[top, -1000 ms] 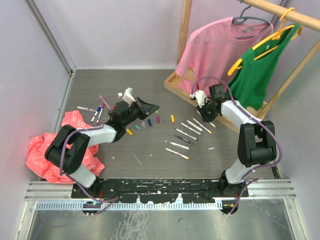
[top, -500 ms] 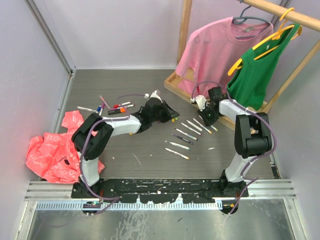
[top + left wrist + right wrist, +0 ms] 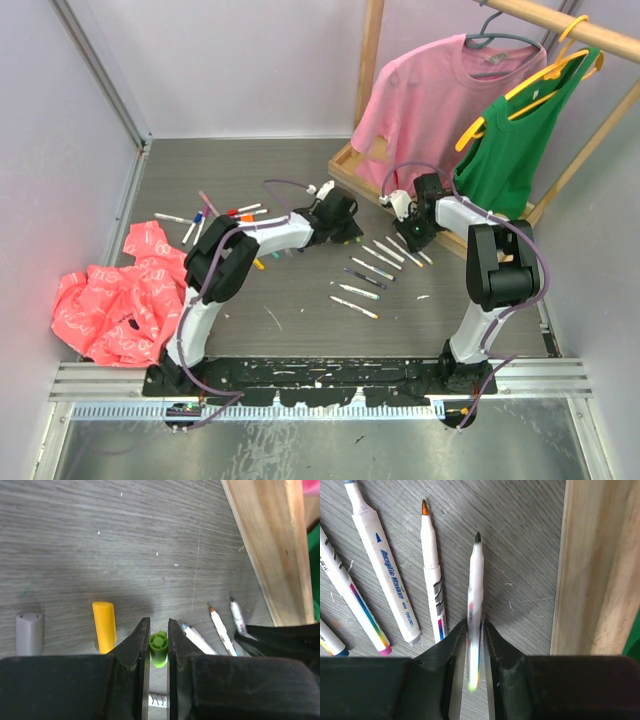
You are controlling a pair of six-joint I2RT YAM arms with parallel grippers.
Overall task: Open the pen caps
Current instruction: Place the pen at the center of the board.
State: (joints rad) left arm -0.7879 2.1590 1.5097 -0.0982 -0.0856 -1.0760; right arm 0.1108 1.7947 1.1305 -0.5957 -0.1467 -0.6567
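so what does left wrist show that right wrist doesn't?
Left wrist only: left gripper shut on a green cap, with a yellow cap and grey cap lying on the table. Both: a pen at the right gripper, beside an orange-tipped pen, other uncapped pens, the wooden rail, the table.

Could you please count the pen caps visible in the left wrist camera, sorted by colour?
Yellow cap: 1
Grey cap: 1
Green cap: 1
Total: 3
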